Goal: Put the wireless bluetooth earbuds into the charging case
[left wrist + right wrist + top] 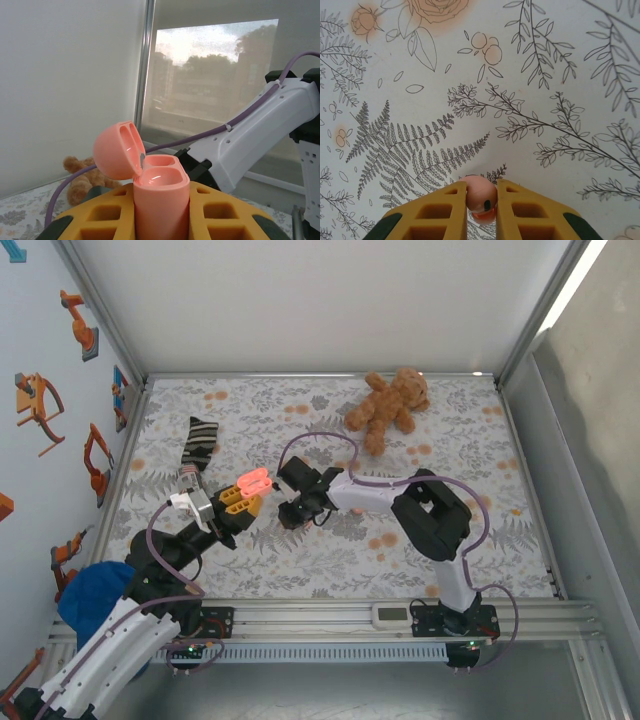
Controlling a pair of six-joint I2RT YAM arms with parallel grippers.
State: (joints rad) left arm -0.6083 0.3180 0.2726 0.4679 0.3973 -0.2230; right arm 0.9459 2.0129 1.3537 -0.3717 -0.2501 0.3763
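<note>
Gripper on my left [233, 504]: shut tight on the pink case [160, 200], holding it up off the tabletop [500, 540].
Case: it stands up straight. Its lid [118, 150] is flipped open, and both little holes look empty.
Gripper on my right [481, 190]: pinched shut on one tiny pink earbud [476, 197], just above the tabletop.
Earbud: near the case, not over it yet.
Done: case open, one earbud picked up, I think.
Left to do: put this earbud in a hole, then find another one.
Far back: striped sock [198, 445] and brown teddy bear [388, 405], well away from my work.
</note>
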